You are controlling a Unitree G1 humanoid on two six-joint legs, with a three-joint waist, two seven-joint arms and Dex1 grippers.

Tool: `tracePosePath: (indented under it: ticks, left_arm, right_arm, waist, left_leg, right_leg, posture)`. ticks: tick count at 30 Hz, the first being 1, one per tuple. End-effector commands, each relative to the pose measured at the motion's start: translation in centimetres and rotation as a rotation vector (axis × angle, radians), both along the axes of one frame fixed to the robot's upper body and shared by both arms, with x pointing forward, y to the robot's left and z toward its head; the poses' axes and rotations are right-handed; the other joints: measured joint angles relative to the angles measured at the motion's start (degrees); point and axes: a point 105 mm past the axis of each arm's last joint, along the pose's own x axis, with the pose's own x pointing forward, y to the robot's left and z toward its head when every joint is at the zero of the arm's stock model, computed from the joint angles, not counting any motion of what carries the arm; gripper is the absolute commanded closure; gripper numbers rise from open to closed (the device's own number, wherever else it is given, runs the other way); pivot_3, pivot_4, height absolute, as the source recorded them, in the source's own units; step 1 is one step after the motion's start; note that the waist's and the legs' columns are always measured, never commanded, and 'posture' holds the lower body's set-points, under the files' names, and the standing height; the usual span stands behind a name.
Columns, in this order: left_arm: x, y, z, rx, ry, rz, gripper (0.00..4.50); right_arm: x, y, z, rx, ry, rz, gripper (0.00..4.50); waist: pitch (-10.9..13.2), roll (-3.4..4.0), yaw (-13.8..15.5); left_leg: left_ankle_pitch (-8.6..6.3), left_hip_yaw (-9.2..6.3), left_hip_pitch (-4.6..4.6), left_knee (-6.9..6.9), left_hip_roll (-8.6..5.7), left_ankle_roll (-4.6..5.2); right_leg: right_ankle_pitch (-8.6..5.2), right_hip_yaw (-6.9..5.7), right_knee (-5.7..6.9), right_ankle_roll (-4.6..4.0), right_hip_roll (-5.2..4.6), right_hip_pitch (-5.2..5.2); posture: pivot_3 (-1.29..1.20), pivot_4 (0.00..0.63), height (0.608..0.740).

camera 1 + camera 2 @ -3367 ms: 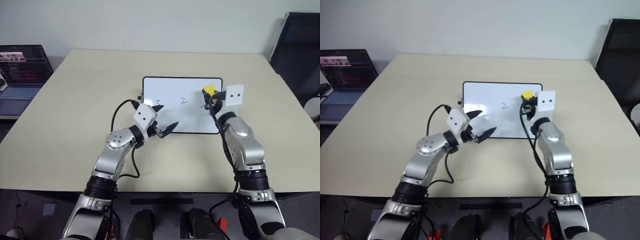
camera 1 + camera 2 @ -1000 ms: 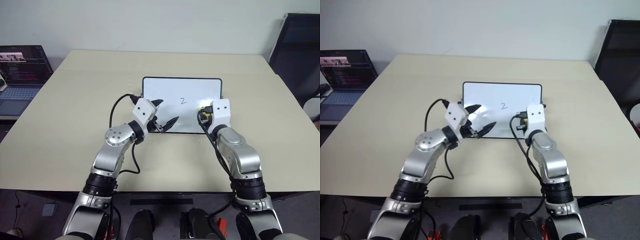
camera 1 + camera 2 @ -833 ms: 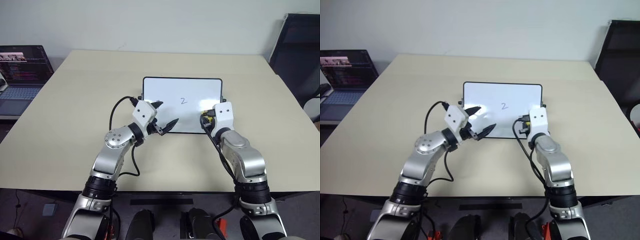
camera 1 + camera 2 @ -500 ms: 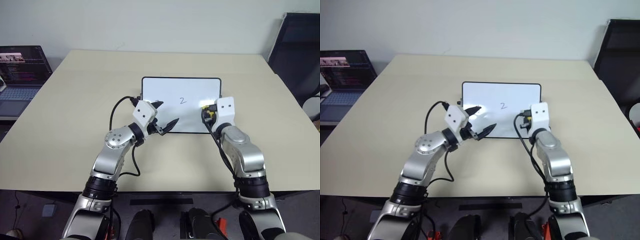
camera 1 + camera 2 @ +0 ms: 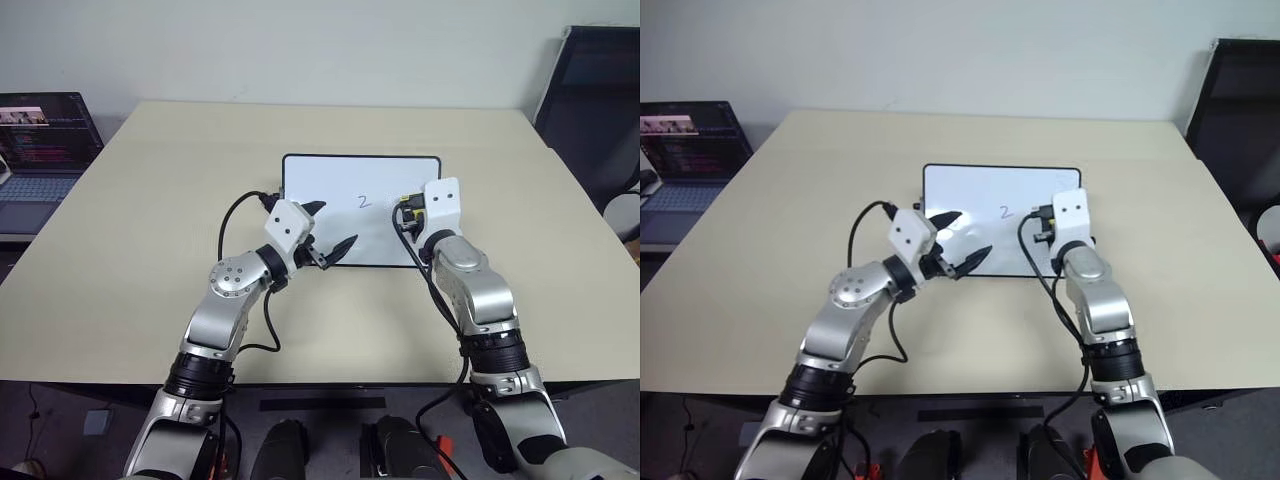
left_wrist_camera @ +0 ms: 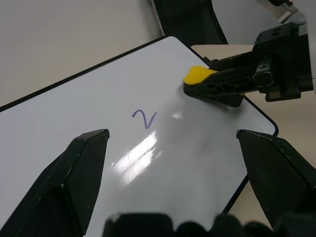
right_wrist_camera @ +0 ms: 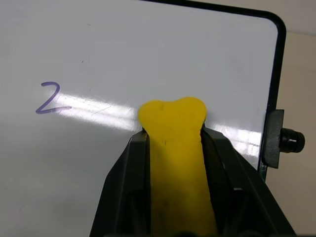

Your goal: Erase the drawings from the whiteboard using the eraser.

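Now my right gripper (image 7: 173, 148), clamped on the eraser (image 7: 174, 143) near the whiteboard (image 7: 123, 59) right edge, should press flat and sweep across the "2" (image 7: 51, 98); my left gripper (image 6: 173, 148) hovers open.

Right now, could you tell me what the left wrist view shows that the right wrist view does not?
Only the left wrist view has the open left claw over the whiteboard and the right claw seen from the side. Only the right wrist view shows the black knob on the board's short side. Both share the handwritten "2" and the yellow eraser clamped in the right claw on the board.
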Motion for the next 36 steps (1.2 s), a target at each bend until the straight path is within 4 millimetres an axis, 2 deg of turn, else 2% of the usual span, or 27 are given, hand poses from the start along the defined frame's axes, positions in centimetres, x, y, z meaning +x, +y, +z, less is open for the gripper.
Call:
tracePosePath:
  ticks: [1, 4, 7, 15, 23, 26, 28, 36]
  left_arm:
    - [-0.4, 0.3, 1.4, -0.011, -0.054, 0.007, 0.00]
    - [-0.5, 0.4, 1.4, -0.011, -0.051, 0.013, 0.00]
    - [-0.5, 0.4, 1.4, -0.012, -0.050, 0.015, 0.00]
    - [-0.4, 0.6, 1.4, -0.009, -0.051, 0.019, 0.00]
    - [0.0, 1.6, 1.4, -0.018, -0.063, 0.089, 0.00]
    - [0.8, 3.4, 1.3, -0.025, -0.085, 0.231, 0.00]
    - [1.0, 4.0, 1.0, -0.031, -0.078, 0.276, 0.00]
    - [0.9, 3.9, 0.0, -0.056, -0.048, 0.310, 0.00]
  right_arm:
    - [-1.3, -1.3, -2.8, -0.025, 0.113, -0.031, 3.40]
    - [-2.0, -2.1, -3.3, -0.027, 0.128, -0.045, 3.40]
    - [-2.0, -2.7, -2.9, -0.021, 0.111, -0.054, 3.40]
    - [-1.5, -2.5, -0.3, -0.008, -0.008, -0.032, 3.40]
    - [-1.5, -1.4, 2.7, -0.042, -0.190, 0.077, 3.40]
    - [-1.1, 0.5, 4.6, -0.060, -0.269, 0.175, 3.40]
    - [-0.7, 1.6, 5.1, -0.067, -0.286, 0.216, 3.40]
    - [0.8, 5.7, 6.6, -0.056, -0.323, 0.331, 3.40]
  waist:
    - [0.00, -0.01, 0.02]
    - [-0.01, -0.02, 0.03]
    - [-0.01, -0.02, 0.03]
    - [0.00, -0.02, 0.03]
    - [0.03, 0.01, -0.04]
    - [0.07, 0.02, -0.30]
    - [0.07, 0.02, -0.46]
    - [0.07, 0.01, -0.47]
  left_leg:
    - [0.00, 0.00, 0.00, 0.00, 0.00, 0.00]
    - [0.00, -0.01, 0.00, 0.03, -0.01, 0.00]
    - [0.01, -0.01, 0.02, 0.06, -0.01, 0.01]
    - [0.02, 0.01, 0.02, 0.05, -0.02, 0.03]
    - [0.01, 0.02, -0.09, -0.09, -0.02, 0.02]
    - [0.00, 0.01, -0.14, -0.13, -0.01, 0.01]
    - [0.00, 0.00, -0.14, -0.13, -0.02, 0.01]
    - [0.00, -0.03, -0.21, -0.12, -0.04, 0.01]
  right_leg:
    - [0.00, 0.00, 0.00, 0.00, 0.00, 0.00]
    - [0.00, 0.00, 0.00, 0.01, -0.02, 0.02]
    - [0.02, 0.02, 0.01, 0.02, -0.02, 0.03]
    - [0.02, 0.03, -0.01, 0.03, -0.02, 0.02]
    - [0.00, 0.00, -0.13, 0.01, -0.01, -0.08]
    - [0.00, 0.01, -0.14, 0.01, -0.01, -0.14]
    - [0.00, 0.02, -0.13, 0.01, -0.01, -0.15]
    - [0.07, -0.06, -0.16, -0.11, -0.04, -0.15]
  posture:
    - [0.00, 0.150, 0.740]
    - [0.00, 0.150, 0.740]
    - [0.00, 0.150, 0.740]
    - [0.00, 0.150, 0.740]
    - [0.00, 0.150, 0.740]
    - [0.00, 0.150, 0.740]
    - [0.00, 0.150, 0.740]
    - [0.00, 0.150, 0.740]
